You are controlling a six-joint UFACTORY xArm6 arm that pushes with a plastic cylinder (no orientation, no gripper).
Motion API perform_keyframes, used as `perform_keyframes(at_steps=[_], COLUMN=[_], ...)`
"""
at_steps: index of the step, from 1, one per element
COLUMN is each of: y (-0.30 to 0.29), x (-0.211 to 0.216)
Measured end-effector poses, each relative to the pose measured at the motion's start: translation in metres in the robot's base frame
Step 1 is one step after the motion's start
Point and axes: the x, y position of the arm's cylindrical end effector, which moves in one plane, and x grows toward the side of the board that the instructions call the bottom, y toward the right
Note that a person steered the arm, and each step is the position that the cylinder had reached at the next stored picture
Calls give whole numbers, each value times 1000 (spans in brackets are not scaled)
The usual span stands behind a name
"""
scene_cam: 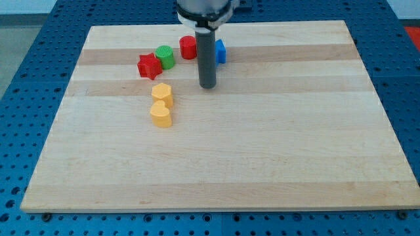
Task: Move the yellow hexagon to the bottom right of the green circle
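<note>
The yellow hexagon (pixel 162 94) sits on the wooden board (pixel 262 144), left of centre near the view's top. The green circle (pixel 165 57) lies above it, touching a red star (pixel 149 65) on its left. My tip (pixel 208 85) is to the right of the yellow hexagon, apart from it, and below and right of the green circle. A second yellow block, heart-like in shape (pixel 161 114), lies just below the hexagon, touching it.
A red cylinder (pixel 188 47) sits right of the green circle. A blue block (pixel 220 51) is partly hidden behind the rod. The board rests on a blue perforated table (pixel 26 98).
</note>
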Motion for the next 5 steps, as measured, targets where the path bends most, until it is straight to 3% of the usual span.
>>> perform_keyframes(at_steps=[1,2,4,5], y=[18,0,-97,-94], x=[49,102,101,84])
